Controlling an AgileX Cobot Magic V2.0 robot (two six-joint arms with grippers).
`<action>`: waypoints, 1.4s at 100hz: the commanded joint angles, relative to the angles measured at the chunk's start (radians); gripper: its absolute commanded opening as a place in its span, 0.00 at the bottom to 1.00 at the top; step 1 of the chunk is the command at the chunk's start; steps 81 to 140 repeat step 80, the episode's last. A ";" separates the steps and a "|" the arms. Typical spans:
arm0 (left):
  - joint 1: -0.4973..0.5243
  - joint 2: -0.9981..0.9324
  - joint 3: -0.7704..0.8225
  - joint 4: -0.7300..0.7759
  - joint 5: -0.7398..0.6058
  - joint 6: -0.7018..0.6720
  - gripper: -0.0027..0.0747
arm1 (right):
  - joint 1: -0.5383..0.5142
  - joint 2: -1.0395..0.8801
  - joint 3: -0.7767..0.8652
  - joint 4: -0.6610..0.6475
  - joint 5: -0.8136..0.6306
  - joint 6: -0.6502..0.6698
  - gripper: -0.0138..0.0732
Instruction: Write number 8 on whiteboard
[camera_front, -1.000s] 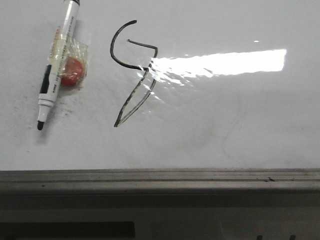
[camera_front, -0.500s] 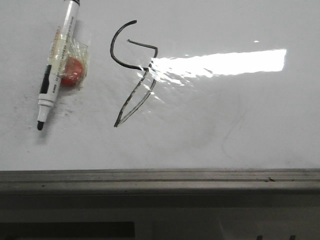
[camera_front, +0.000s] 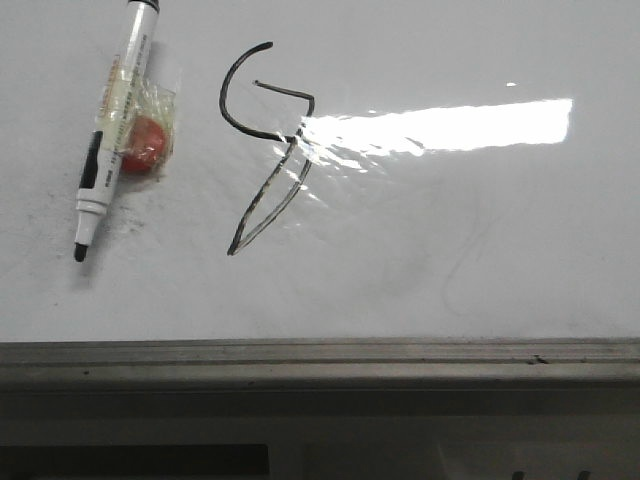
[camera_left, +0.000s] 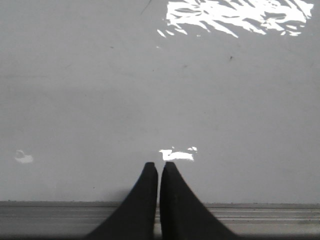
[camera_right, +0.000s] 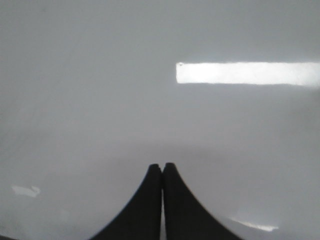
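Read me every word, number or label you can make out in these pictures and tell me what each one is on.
Hand-drawn black figure on the whiteboard: meant as the number 8, and it reads as a rough "8" left open at the top, an open hook joined to a narrow pointed loop.
Marker lying on the board: there is print on its barrel, too small and blurred to read.
Faint grey traces on the board: no legible characters.
Both wrist views: no text.

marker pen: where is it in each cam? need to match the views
Front view: the marker pen lies uncapped on the whiteboard, upper left, tip toward the ledge, beside a red object and left of the number 8.
Left wrist view: not in it; only the shut left gripper over bare board.
Right wrist view: not in it; shut right gripper.
Shared landmark: the bright rectangular glare.
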 joint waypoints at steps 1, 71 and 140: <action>0.001 -0.029 0.031 -0.013 -0.044 -0.008 0.01 | -0.025 -0.013 0.012 0.000 0.007 -0.005 0.09; 0.001 -0.029 0.031 -0.013 -0.044 -0.008 0.01 | -0.065 -0.025 0.012 0.001 0.217 -0.005 0.09; 0.001 -0.029 0.031 -0.013 -0.044 -0.008 0.01 | -0.065 -0.025 0.012 0.001 0.217 -0.005 0.09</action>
